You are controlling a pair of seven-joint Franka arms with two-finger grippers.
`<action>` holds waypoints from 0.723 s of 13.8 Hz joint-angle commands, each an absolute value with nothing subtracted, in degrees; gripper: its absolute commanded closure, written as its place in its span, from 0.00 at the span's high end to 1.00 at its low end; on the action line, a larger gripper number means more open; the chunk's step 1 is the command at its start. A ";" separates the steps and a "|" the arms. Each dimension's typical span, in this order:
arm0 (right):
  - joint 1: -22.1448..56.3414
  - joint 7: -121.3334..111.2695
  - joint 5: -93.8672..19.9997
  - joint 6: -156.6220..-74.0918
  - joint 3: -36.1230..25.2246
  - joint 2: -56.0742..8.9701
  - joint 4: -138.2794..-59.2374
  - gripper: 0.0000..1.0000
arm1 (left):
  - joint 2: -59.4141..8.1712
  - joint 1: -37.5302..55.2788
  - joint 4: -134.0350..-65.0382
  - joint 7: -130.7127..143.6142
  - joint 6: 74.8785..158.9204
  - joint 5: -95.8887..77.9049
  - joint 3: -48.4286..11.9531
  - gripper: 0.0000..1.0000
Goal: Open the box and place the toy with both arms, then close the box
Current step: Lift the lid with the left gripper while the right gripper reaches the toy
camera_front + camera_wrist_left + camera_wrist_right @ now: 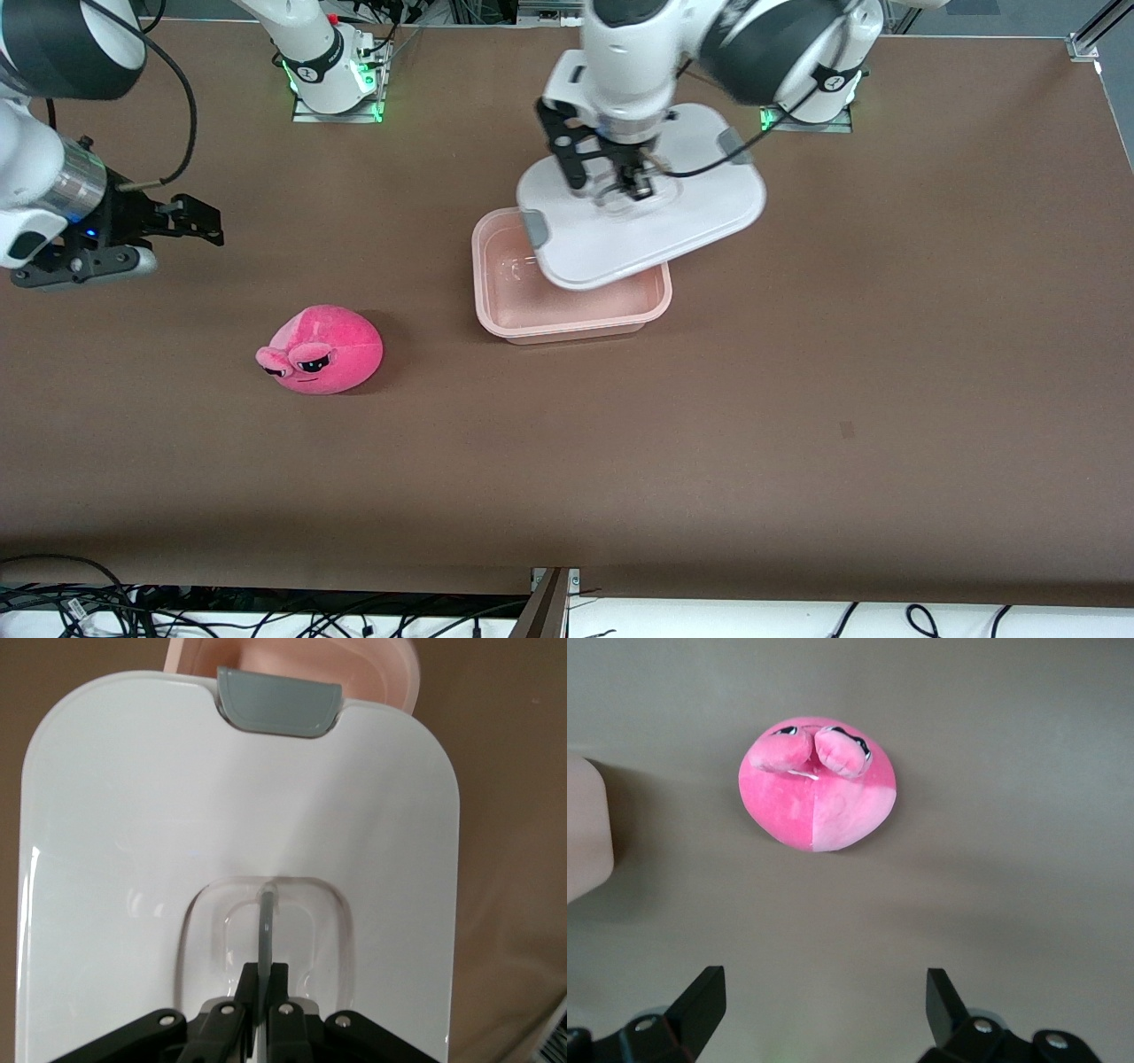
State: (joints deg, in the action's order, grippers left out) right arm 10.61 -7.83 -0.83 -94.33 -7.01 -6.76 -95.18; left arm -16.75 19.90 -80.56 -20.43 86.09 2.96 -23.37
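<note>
Pink plush for the toy (321,349), in the front view resting on the brown table (797,399) nearer the front camera than the box (571,315) and toward the right arm's end; likely soft, light and squashy, best taken around its round middle. Translucent pale pink tub open on the table, white lid (700,190) lifted and tilted over it, overlapping the rim; probably stiff, light, slick plastic, best held by the clear recessed handle. Left tool (634,183) over the box, pressed together on that handle; right tool (190,221) moving over bare table near the toy, spread wide and empty. From the left wrist view: fingers (251,985) pinching the clear handle (267,920), grey clip (279,707) at the lid edge, tub underneath. From the right wrist view: toy (818,796) well below and ahead of the spread fingers (700,1003), untouched.
</note>
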 commanded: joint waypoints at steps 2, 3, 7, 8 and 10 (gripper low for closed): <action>11.16 -8.97 -2.02 -99.47 -6.59 -15.01 -95.09 1.00 | -11.08 5.57 -78.59 -30.21 73.94 0.70 -23.38 0.00; 11.42 -8.96 -2.11 -101.84 -6.42 -16.25 -96.23 1.00 | -10.99 1.53 -77.10 -34.85 71.65 1.31 -23.29 0.00; 11.60 -8.88 -2.28 -113.78 -4.75 -19.41 -102.38 1.00 | -13.87 -11.49 -76.73 -58.22 71.10 6.39 -23.38 0.00; 11.69 -8.88 -2.29 -117.73 -4.75 -21.08 -103.78 1.00 | -15.80 -13.25 -76.55 -62.53 71.71 7.98 -23.38 0.00; 11.69 -8.96 -2.29 -124.33 -4.57 -22.41 -107.82 1.00 | -17.31 -15.81 -76.02 -69.49 72.86 8.44 -23.20 0.00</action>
